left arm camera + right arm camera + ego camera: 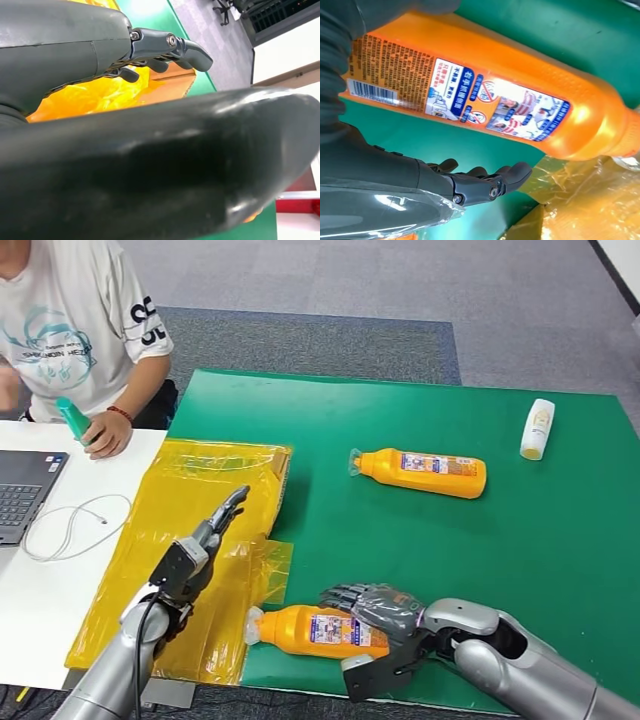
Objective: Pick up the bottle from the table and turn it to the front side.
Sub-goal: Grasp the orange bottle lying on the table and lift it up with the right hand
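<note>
Two orange bottles lie on the green worktop. The left robot hand (198, 548) hovers released over the yellow bag (200, 502). At six o'clock, the right robot hand (375, 635) cups the near bottle (321, 630), back label up, apparently to lift it, though whether it grips I cannot tell.

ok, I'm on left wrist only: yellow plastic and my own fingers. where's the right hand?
Observer: The right hand brackets the near orange plastic bottle, which lies at the front edge of the green mat.
Operator: Gripped?
Observer: Not yet. The right wrist view shows mat between its fingers and the bottle.
Operator: Which label shows?
Observer: The barcode label faces that camera.
</note>
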You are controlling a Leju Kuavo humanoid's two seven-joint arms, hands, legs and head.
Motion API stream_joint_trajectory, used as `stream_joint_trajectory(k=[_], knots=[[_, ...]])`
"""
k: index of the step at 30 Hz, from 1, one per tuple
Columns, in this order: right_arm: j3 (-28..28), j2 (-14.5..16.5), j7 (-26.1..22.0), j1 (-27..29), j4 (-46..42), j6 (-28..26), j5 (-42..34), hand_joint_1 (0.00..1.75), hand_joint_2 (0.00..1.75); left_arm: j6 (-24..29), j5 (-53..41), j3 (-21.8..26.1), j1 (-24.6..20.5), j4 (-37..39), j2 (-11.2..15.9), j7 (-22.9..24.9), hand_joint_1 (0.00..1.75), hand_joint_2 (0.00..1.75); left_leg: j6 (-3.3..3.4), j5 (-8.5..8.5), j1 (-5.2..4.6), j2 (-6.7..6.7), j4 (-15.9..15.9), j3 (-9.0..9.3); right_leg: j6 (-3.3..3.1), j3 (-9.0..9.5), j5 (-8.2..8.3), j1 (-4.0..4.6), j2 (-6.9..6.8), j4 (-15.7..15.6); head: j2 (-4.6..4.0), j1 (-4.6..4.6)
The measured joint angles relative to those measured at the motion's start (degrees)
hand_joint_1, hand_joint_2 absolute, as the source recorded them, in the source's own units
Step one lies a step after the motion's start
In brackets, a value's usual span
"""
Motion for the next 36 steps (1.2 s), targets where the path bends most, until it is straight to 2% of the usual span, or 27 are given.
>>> stream_joint_trajectory(k=[18, 19, 20, 22, 23, 24, 36], knots=[[0.6, 0.1, 1.2, -0.4, 6.9, 2.0, 1.2, 0.00, 1.75, -0.1, -0.4, 0.0, 0.4, -0.8, 0.1, 0.5, 0.00, 0.00, 0.00, 0.00, 0.00, 0.00, 0.0, 0.03, 0.00, 0.01, 0.00, 0.00, 0.00, 0.0, -0.01, -0.01], [0.6, 0.1, 1.1, -0.4, 7.0, 2.1, 1.0, 0.08, 1.75, -0.1, -0.4, 0.0, 0.4, -0.8, 0.1, 0.6, 0.00, 0.00, 0.00, 0.00, 0.00, 0.00, 0.0, 0.03, 0.00, 0.01, 0.00, 0.00, 0.00, 0.0, -0.01, -0.01], [0.6, 0.1, 1.0, -0.5, 7.2, 2.2, 0.8, 0.39, 1.75, -0.1, -0.4, 0.0, 0.3, -0.8, 0.1, 0.6, 0.00, 0.00, 0.00, 0.00, 0.00, 0.00, 0.0, 0.03, 0.00, 0.02, 0.00, 0.00, 0.00, 0.0, 0.00, -0.01], [0.6, 0.1, 0.8, -0.6, 7.4, 2.4, 0.4, 1.27, 1.75, -0.1, -0.4, 0.0, 0.3, -0.8, 0.1, 0.6, 0.00, 0.00, 0.00, 0.00, 0.00, 0.00, 0.0, 0.05, 0.00, 0.03, 0.00, 0.00, 0.00, 0.0, 0.01, 0.00], [0.6, 0.1, 0.6, -0.6, 7.4, 2.5, 0.2, 1.62, 1.75, -0.1, -0.4, 0.0, 0.3, -0.8, 0.1, 0.6, 0.00, 0.00, 0.00, 0.00, 0.00, 0.00, 0.0, 0.06, 0.00, 0.04, 0.00, 0.00, 0.00, 0.0, 0.01, 0.00], [0.6, 0.1, 0.6, -0.6, 7.5, 2.6, 0.0, 1.75, 1.75, -0.1, -0.4, 0.0, 0.3, -0.8, 0.1, 0.6, 0.00, 0.00, 0.00, 0.00, 0.00, 0.00, 0.0, 0.07, 0.00, 0.05, 0.00, 0.00, 0.01, 0.0, 0.00, 0.00], [0.5, 0.1, -0.1, -0.8, 8.1, 2.3, -1.7, 1.75, 1.75, -0.1, -0.2, -0.1, 0.3, -0.8, 0.1, 0.6, 0.00, 0.00, -0.02, 0.00, 0.01, 0.01, 0.0, 0.18, -0.01, 0.13, 0.00, 0.00, 0.02, 0.0, 0.00, 0.00]])
